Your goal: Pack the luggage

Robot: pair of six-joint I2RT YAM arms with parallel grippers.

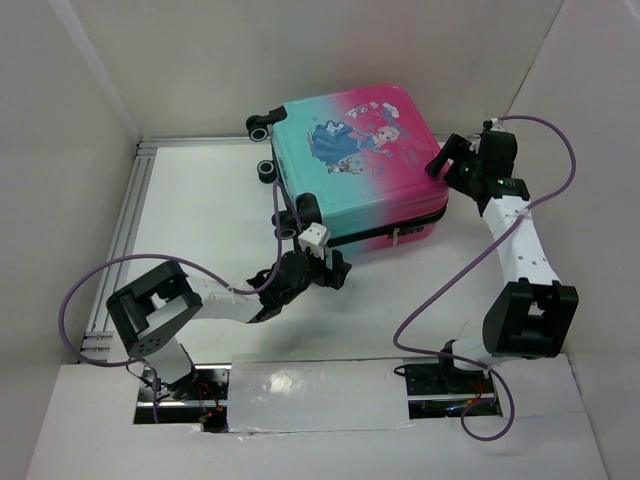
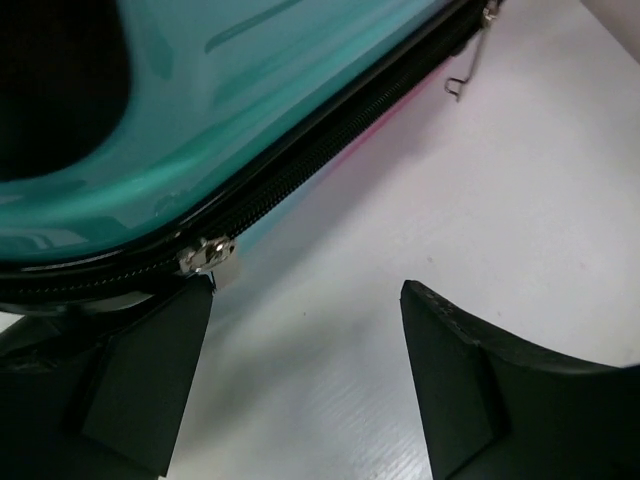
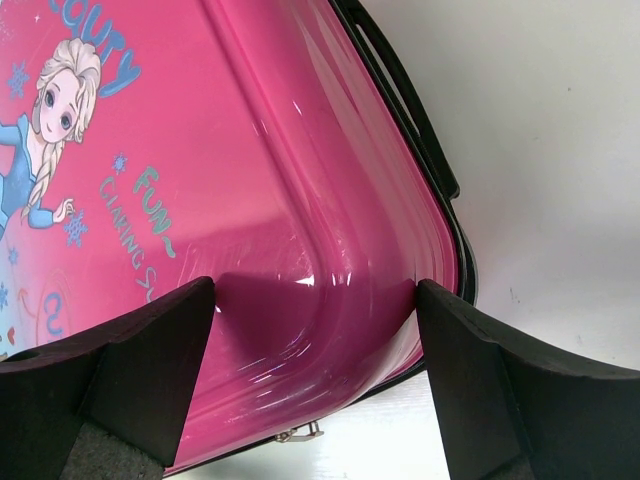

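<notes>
— What sort of place is pictured here?

— A robotics lab, by every sign. Plain white wall panels (image 1: 60,120) box in a white table (image 1: 200,200) edged with bare aluminium rails (image 1: 112,250).

— Anything more?

— A left arm (image 1: 215,305) and right arm (image 1: 520,250) are mounted at the near edge under taped white board (image 1: 300,395), with purple cables (image 1: 64,315) looping loose.

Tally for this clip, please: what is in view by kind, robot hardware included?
Pink-to-teal hard-shell child's suitcase: 1
Black two-finger grippers: 2 (left gripper, right gripper)
Purple cables, one along each arm: 2 (left purple cable, right purple cable)
Total: 5
</notes>
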